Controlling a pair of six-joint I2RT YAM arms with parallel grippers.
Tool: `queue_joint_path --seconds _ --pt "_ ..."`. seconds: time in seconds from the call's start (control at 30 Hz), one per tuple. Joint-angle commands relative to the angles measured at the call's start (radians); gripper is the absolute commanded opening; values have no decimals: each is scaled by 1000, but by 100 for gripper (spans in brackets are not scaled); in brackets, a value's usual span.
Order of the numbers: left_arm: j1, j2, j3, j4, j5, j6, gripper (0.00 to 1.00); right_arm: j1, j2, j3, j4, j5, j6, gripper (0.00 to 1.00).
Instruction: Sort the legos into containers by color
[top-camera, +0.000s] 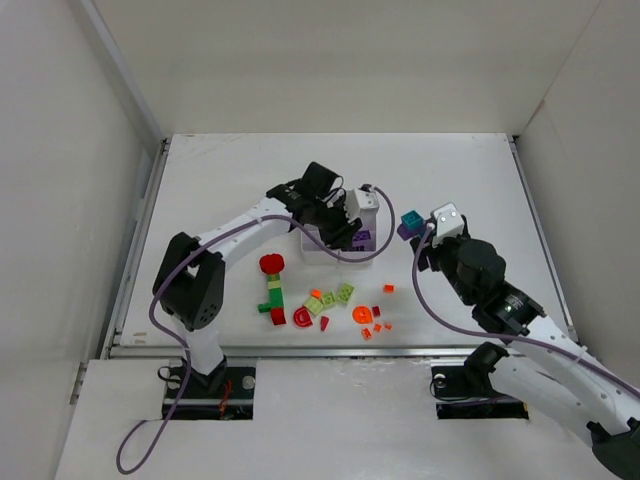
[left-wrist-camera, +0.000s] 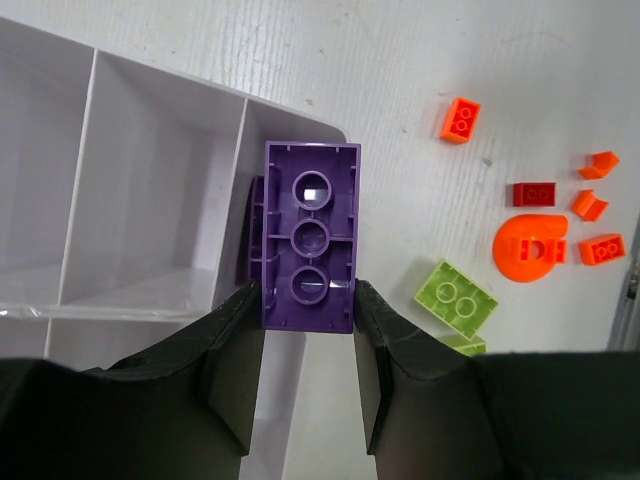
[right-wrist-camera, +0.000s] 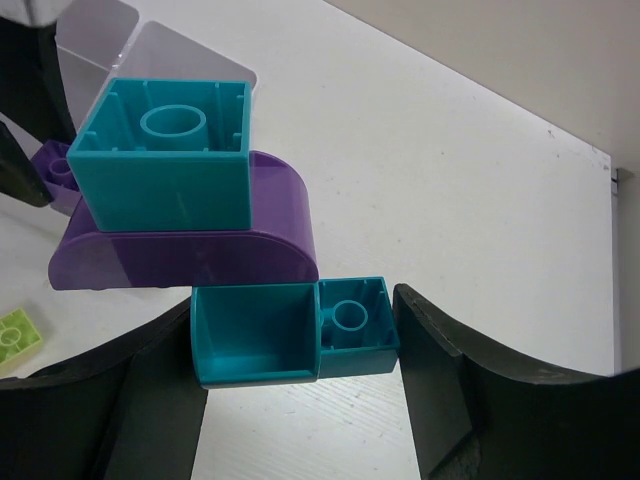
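My left gripper (left-wrist-camera: 308, 312) is shut on a purple brick (left-wrist-camera: 310, 240), held underside-up over the edge of the white containers (left-wrist-camera: 150, 180); another purple piece (left-wrist-camera: 255, 230) lies in the compartment right behind it. From above, the left gripper (top-camera: 345, 228) hangs over the containers (top-camera: 365, 203). My right gripper (right-wrist-camera: 295, 350) is shut on a teal piece (right-wrist-camera: 260, 345) at the base of a joined stack, with a purple curved piece (right-wrist-camera: 200, 250) and a teal block (right-wrist-camera: 165, 150) above. That stack (top-camera: 408, 222) hangs just right of the containers.
Loose legos lie in front of the containers: a red-topped green stack (top-camera: 272, 285), a red arch (top-camera: 300, 317), lime bricks (top-camera: 335, 297), an orange disc (top-camera: 362, 315) and small orange bits (top-camera: 388, 288). Walls close in the table's left, right and far sides.
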Motion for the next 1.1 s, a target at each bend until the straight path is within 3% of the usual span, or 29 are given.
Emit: queue_joint_path --seconds 0.0,0.13,0.33,0.4,0.5,0.53,0.63,0.67,0.7,0.87,1.07 --pt "-15 2 41 60 -54 26 0 4 -21 0 3 49 24 0" --pt "-36 22 41 70 -79 94 0 4 -31 0 -6 49 33 0" --pt "-45 59 64 57 -90 129 15 4 -31 0 -16 39 33 0" --pt "-45 68 64 31 -90 157 30 4 -31 0 -16 28 33 0" --pt "-45 59 64 17 -79 166 43 4 -31 0 -16 28 33 0" --pt "-45 59 74 17 -79 166 52 4 -31 0 -16 17 33 0" --pt "-35 39 83 17 -91 144 64 4 -31 10 -16 -9 33 0" --pt "-35 39 93 17 -91 134 81 4 -31 10 -16 -18 33 0" --pt "-26 25 94 17 -82 134 90 4 -31 19 -16 -18 33 0" --pt "-7 -34 127 -15 -9 124 90 4 -20 40 -16 -8 58 0" --pt "16 -224 81 -6 201 77 79 4 -20 89 18 60 249 0"
